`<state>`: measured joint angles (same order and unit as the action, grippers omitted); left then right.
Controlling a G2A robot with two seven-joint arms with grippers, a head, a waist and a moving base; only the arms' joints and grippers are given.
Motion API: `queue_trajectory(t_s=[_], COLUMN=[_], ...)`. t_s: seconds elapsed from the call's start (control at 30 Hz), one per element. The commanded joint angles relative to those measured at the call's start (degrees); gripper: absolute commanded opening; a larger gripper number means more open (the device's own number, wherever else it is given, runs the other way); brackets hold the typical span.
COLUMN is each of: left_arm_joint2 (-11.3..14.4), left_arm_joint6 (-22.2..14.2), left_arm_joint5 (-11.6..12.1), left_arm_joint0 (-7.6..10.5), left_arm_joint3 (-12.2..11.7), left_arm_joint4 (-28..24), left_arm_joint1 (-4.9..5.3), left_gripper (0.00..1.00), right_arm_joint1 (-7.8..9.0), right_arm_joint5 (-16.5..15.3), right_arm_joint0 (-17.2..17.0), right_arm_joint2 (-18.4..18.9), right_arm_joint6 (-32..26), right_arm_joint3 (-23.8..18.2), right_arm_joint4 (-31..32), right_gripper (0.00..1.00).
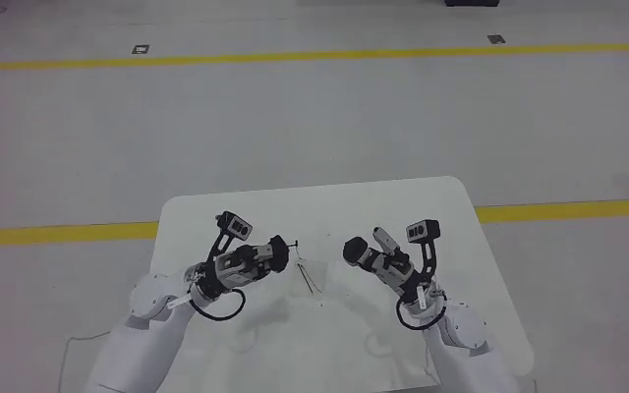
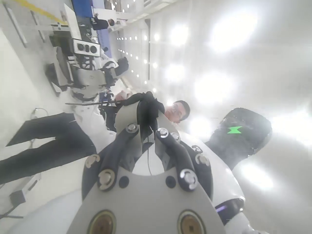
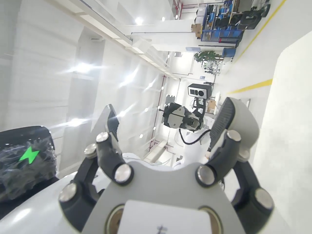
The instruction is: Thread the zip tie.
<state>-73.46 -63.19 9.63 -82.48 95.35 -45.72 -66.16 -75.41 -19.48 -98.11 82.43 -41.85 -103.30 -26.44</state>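
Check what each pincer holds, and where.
Left pincer pinches thin black plastic zip tie partway along; a length sticks out. Right pincer open, empty.

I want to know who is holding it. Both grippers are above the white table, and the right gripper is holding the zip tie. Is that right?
Not quite. The left gripper is holding the zip tie, shut on it, as the left wrist view shows. The right gripper is open with nothing in it. Both grippers are above the white table, as you said.
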Motion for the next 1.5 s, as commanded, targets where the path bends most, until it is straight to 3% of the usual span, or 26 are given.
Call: queue_trajectory(t_s=[0.0,0.2,0.23,0.3,0.47,0.57,1.0,1.13,1.47], left_arm_joint2=[0.0,0.0,-0.2,-1.1,-3.5,-5.0,-9.3,-10.3,-10.3], left_arm_joint6=[-0.1,-0.1,1.2,5.8,11.5,13.6,20.5,20.0,20.0], left_arm_joint5=[-0.1,-0.1,0.4,3.4,9.8,9.8,9.8,9.8,9.8], left_arm_joint0=[0.02,0.02,0.09,-0.20,-2.07,-3.03,-8.04,-9.85,-9.85], left_arm_joint3=[0.0,0.0,-0.3,-0.8,-0.8,0.0,2.6,3.7,3.7], left_arm_joint4=[-0.3,-0.3,0.8,4.2,11.6,15.7,24.9,23.6,23.6], left_arm_joint1=[-0.01,-0.01,0.03,0.09,0.49,0.73,0.86,0.84,0.84], left_gripper=[0.00,0.00,0.00,0.00,0.00,0.00,0.00,0.00,0.00], right_arm_joint1=[0.03,0.03,0.03,0.04,0.11,0.00,-0.74,-1.00,-1.01], right_arm_joint5=[0.0,0.0,0.0,0.1,0.0,0.0,0.0,0.0,0.0], right_arm_joint0=[0.0,0.0,0.0,0.1,-0.8,-1.6,-3.1,-3.2,-3.2], right_arm_joint2=[-0.1,-0.1,-0.1,0.0,1.6,2.6,7.1,6.6,6.4], right_arm_joint6=[0.0,0.0,0.0,1.5,4.1,5.3,11.8,13.0,12.7], right_arm_joint3=[0.0,0.0,0.0,0.5,1.2,1.7,2.9,2.8,2.7], right_arm_joint4=[-0.5,-0.5,-0.5,0.0,3.8,5.9,15.2,16.5,16.2], right_gripper=[1.00,1.00,1.00,1.00,1.00,1.00,1.00,1.00,1.00])
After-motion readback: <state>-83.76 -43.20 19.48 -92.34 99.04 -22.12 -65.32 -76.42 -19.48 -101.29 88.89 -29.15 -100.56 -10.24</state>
